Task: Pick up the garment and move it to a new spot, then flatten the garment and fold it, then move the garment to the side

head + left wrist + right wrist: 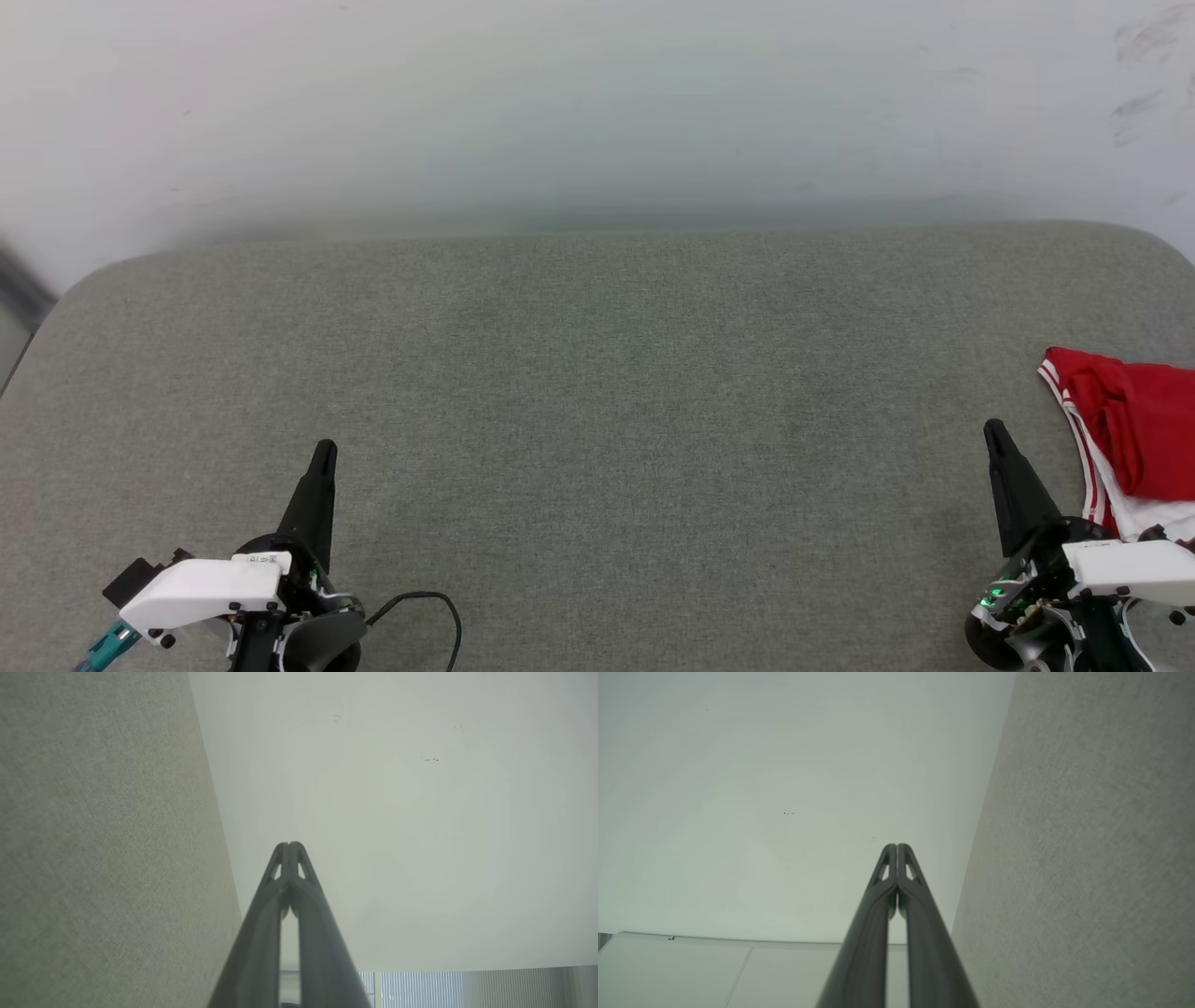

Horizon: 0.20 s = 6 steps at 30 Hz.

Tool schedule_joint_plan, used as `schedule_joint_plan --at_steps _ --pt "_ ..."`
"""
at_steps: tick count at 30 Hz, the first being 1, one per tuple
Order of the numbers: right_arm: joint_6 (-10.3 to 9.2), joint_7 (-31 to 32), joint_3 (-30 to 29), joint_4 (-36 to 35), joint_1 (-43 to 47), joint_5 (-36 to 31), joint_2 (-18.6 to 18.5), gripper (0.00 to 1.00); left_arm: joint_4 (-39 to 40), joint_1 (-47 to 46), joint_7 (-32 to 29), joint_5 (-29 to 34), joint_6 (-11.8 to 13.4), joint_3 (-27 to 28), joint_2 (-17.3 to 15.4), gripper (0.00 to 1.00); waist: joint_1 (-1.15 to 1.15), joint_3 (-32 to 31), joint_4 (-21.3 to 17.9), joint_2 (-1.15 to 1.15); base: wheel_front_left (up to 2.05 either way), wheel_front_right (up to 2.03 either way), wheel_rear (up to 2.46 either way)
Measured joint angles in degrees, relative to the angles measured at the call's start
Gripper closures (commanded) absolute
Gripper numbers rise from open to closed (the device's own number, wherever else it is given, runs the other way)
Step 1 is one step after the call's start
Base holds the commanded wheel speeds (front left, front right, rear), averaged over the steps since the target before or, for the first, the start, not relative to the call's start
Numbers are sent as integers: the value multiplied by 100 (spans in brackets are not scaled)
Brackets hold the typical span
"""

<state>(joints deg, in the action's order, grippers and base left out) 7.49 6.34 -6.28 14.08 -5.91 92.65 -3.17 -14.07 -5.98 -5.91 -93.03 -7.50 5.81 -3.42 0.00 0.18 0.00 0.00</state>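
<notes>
We see a grey fabric bench [597, 373] w/ rounded corners, set against a pale, scuffed wall [597, 103]. The red-and-white shirt [1141, 439] lies bunched at the bench's right edge, just beside our right claw [993, 429]. Right claw & left claw [324, 450] are both pinched closed, gripping nothing.

**My two arms, seen from the operator's seat**

I see long dark-grey fingers [259, 938] tapering to rounded tips, a small triangular cut-out [277, 871] just behind each tip. Behind the left gripper [324, 451] sits an angular white wrist cover [201, 588] with black screws [166, 640] and a small printed label [266, 559]. A teal connector [105, 646] and a looping black cable [439, 605] leave its base. Behind the right gripper [993, 429] is a matching white cover [1130, 565], with a green light [995, 592] beside it.
</notes>
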Motion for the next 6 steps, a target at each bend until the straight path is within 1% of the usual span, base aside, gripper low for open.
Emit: schedule_joint_plan --at_steps 6 --pt "0 1 -3 0 0 0 1 100 0 -1 -4 1 0 8 5 100 0 0 0 0 0 0 0"
